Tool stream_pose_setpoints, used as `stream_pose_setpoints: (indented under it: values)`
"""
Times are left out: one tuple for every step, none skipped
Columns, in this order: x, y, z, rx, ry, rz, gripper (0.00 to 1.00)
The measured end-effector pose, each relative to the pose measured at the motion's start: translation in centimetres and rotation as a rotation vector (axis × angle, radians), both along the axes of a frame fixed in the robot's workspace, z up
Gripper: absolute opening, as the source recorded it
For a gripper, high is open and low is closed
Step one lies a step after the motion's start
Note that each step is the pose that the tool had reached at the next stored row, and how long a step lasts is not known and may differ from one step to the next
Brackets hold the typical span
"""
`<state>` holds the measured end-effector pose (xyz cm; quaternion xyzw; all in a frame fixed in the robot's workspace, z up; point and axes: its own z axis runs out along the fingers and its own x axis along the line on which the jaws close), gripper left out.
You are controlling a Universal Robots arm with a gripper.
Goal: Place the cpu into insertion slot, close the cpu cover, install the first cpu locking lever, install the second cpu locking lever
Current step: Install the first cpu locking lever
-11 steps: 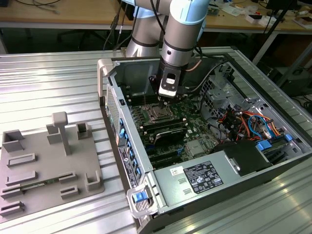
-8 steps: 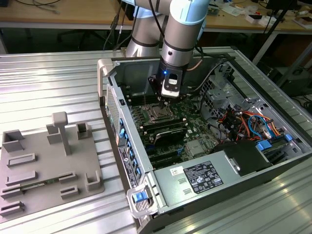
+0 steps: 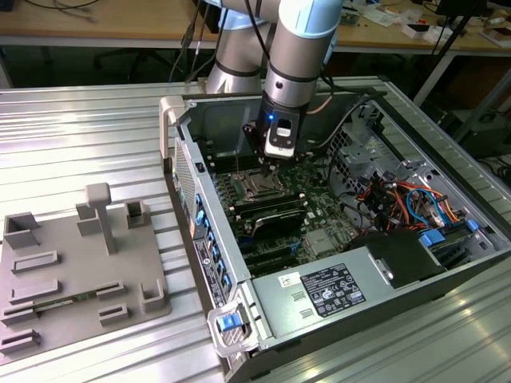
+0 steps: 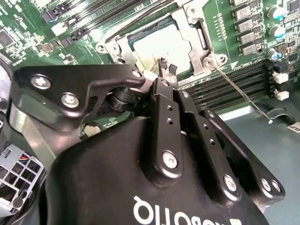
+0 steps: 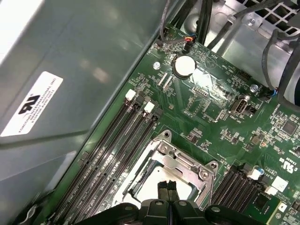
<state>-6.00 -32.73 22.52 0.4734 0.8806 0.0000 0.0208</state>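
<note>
The arm's black two-fingered gripper [image 3: 267, 171] hangs inside the open grey metal computer case [image 3: 185, 171], directly over the small square black insertion slot [image 3: 260, 190] on the green circuit board [image 5: 211, 108]. In both wrist views its narrow tips are drawn together, closed or very nearly so, with nothing visible between them; they sit just above the socket's near edge [image 4: 168, 65].

The cpu [image 4: 157, 47], a small flat square chip with a pale silver-grey top, lies seated in the slot. The cpu cover [image 5: 183, 161], a silvery metal frame with a square window, appears to lie down around it, though whether it sits fully flat cannot be told. A thin silvery wire locking lever [image 4: 239, 91] stands free beside the socket, slanting across the long black memory slots [image 5: 117, 145]; it is not yet latched.

So placing looks done and the cover step looks finished or nearly so; the levers remain. That rod is thin and probably springy; moving it would call for exact contact and a steady push.
</note>
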Motion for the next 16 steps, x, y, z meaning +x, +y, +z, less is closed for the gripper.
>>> stream_pose_setpoints:
  values:
    - [0.0, 0.0, 0.08, 0.0, 0.0, 0.0, 0.11]
    - [0.0, 0.0, 0.26, 0.0, 0.0, 0.0, 0.11]
    - [0.0, 0.0, 0.39, 0.0, 0.0, 0.0, 0.11]
    - [0.0, 0.0, 0.51, 0.0, 0.0, 0.0, 0.11]
    - [0.0, 0.0, 0.76, 0.0, 0.0, 0.0, 0.11]
    - [0.0, 0.0, 0.97, 0.0001, 0.0, 0.0, 0.11]
    - [0.0, 0.0, 1.12, 0.0, 0.0, 0.0, 0.11]
    - [0.0, 0.0, 1.33, 0.0, 0.0, 0.0, 0.11]
    - [0.0, 0.0, 1.46, 0.0, 0.0, 0.0, 0.11]
    - [0.0, 0.0, 1.68, 0.0, 0.0, 0.001, 0.11]
    - [0.0, 0.0, 1.83, 0.0, 0.0, 0.001, 0.11]
    - [0.0, 0.0, 2.01, -0.0001, 0.0, 0.001, 0.11]
    - [0.0, 0.0, 2.13, -0.0001, 0.0, 0.001, 0.11]
    - [0.0, 0.0, 2.3, -0.0002, 0.0, 0.001, 0.11]
    - [0.0, 0.0, 2.42, -0.0003, 0.0, 0.001, 0.11]
    - [0.0, 0.0, 2.56, -0.0007, 0.0, 0.002, 0.11]
